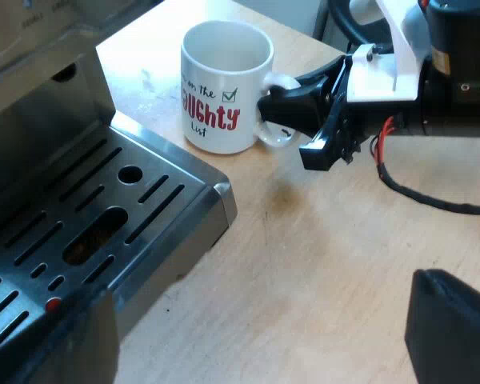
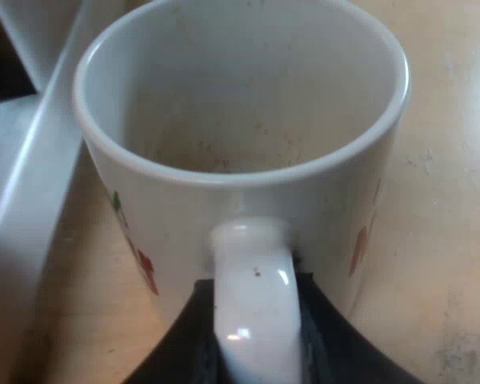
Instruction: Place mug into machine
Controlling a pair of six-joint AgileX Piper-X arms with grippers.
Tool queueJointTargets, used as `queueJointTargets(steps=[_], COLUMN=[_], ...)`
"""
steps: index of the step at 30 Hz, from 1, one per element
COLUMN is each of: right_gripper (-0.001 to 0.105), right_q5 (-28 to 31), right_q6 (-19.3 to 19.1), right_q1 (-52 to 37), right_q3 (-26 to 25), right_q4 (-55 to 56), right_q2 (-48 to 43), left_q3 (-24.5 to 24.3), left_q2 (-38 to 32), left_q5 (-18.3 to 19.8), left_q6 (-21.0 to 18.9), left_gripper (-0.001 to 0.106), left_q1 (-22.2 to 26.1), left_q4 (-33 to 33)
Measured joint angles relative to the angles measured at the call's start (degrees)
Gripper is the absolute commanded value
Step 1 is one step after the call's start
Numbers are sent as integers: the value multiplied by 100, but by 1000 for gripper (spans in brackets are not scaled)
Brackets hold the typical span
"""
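While the one mug (image 1: pixel 224 84) stands upright on the counter (image 1: pixel 328 264), its mouth faces straight up and its long axis runs vertical, base flat on the wood. I count one mug, one espresso machine (image 1: pixel 40 120) and two claws. Reading the mug's rim as a dial with the handle (image 2: pixel 252 280) at six o'clock, the edge of the machine's slotted metal drip tray (image 1: pixel 156 172) runs along the nine o'clock side, just beside the mug. The mug is not on the tray. The red "naughty list" lettering with its green tick box is on that same nine o'clock side. Inside, the mug holds no liquid, only faint brown specks on the white wall. The right claw (image 2: pixel 256 348) comes in from six o'clock and is closed on the handle, one black finger (image 2: pixel 180 352) pressed against each flank of the loop. The left claw (image 1: pixel 260 292) hangs off the mug's nine o'clock side, above the tray's corner and the bare counter. Its two dark fingers (image 1: pixel 456 328) are spread wide with nothing between them. A small red dot shows at the near end of the tray's grate.
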Motion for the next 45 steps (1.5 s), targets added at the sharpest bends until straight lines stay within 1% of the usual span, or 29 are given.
queueJointTargets(steps=[5, 9, 11, 13, 16, 18, 23, 25, 29, 31, 34, 37, 42, 45], right_gripper=[0, 0, 0, 0, 0, 0, 0, 0, 0, 0, 0, 0, 0, 0], right_q5=[304, 456, 544, 645, 648, 648, 690, 717, 817, 871, 876, 904, 904, 904], right_q6=[-211, -229, -229, -229, -229, -229, -229, -229, -229, -199, 66, 164, 191, 208], right_q1=[324, 559, 655, 777, 883, 1033, 1434, 1681, 2098, 2378, 2664, 2968, 3542, 3856], right_q3=[0, 21, 22, 22, 22, 42, 47, 47, 11, -75, -242, -368, -391, -391], right_q4=[677, 1235, 1465, 1835, 2345, 2779, 3562, 3953, 4651, 5076, 5564, 5826, 5892, 5924], right_q2=[-558, -1080, -1338, -1784, -2227, -2762, -3755, -4168, -4711, -5015, -5278, -5420, -5445, -5445], left_q3=[0, 0, 0, 0, 0, 0, 188, 338, 479, 509, 506, 506, 516, 554], left_q2=[-384, -928, -1122, -1487, -1808, -2018, -2711, -3137, -3646, -3889, -4113, -4251, -4407, -4474], left_q5=[0, -60, -137, -306, -374, -434, -585, -701, -841, -925, -997, -1114, -1218, -1349], left_q6=[0, 0, 18, 46, 43, 43, 43, 43, 31, -50, -135, -147, -156, -161], left_gripper=[74, 74, 74, 74, 74, 74, 74, 74, 74, 74, 74, 74, 74, 74], left_q1=[0, 0, 0, 0, 0, 0, 0, 0, 0, 0, 0, 0, 0, 0], left_q4=[164, 601, 715, 883, 1106, 1292, 1629, 1811, 2043, 2122, 2364, 2605, 2837, 2897])
